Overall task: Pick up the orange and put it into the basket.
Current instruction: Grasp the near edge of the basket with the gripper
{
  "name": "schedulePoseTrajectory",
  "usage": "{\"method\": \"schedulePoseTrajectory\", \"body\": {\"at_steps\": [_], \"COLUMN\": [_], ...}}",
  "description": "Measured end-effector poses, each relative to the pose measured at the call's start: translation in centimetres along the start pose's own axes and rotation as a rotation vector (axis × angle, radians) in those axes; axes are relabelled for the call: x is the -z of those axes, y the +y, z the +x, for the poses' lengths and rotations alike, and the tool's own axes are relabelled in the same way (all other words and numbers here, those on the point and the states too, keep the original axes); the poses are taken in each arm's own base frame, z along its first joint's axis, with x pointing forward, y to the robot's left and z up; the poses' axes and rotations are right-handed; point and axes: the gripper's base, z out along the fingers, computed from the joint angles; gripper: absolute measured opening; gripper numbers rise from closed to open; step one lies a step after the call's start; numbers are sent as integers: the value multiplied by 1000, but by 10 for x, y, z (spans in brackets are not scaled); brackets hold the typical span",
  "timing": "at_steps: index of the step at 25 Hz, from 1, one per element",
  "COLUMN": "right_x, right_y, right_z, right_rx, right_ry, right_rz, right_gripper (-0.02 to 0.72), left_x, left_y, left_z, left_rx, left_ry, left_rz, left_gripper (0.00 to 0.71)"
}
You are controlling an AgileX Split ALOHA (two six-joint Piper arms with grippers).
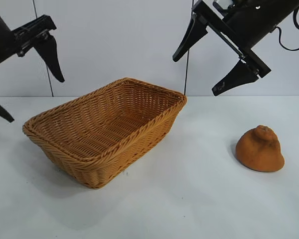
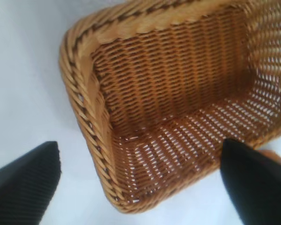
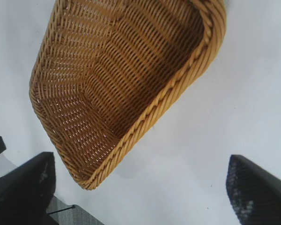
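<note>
The orange (image 1: 259,149), a dull brownish lump with a knob on top, rests on the white table at the right. It is well apart from the wicker basket (image 1: 104,127), which stands left of centre with nothing in it. My right gripper (image 1: 194,77) hangs open high above the gap between basket and orange. My left gripper (image 1: 37,99) is open too, raised over the basket's left end. In the left wrist view the basket (image 2: 173,89) fills the space between my open left gripper (image 2: 140,187) fingers. The right wrist view shows the basket (image 3: 122,79) beyond my open right gripper (image 3: 140,190); the orange is out of that view.
The white table (image 1: 189,199) runs back to a pale panelled wall. A table edge with a dark strip (image 3: 70,213) shows in the right wrist view.
</note>
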Motion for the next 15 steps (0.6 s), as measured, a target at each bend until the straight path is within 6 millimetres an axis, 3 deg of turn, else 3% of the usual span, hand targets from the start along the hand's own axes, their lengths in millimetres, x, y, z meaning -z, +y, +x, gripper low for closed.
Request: {"method": "schedulePoseTrajectory", "body": {"at_steps": [11, 13, 15], "right_x": [0, 0, 0], "right_y": [0, 0, 0], "right_z": [0, 0, 0], "right_rx": [1, 1, 1], "right_ry": [-3, -3, -4], "right_rz": [1, 1, 1], "right_gripper": [679, 679, 679], "left_x": [-78, -81, -81], "left_y": [17, 18, 17], "left_z": [-8, -8, -7], "left_rx": [73, 85, 86], "left_ry": [28, 39, 42], "left_rz": [-84, -84, -80], "left_gripper": [641, 586, 488]}}
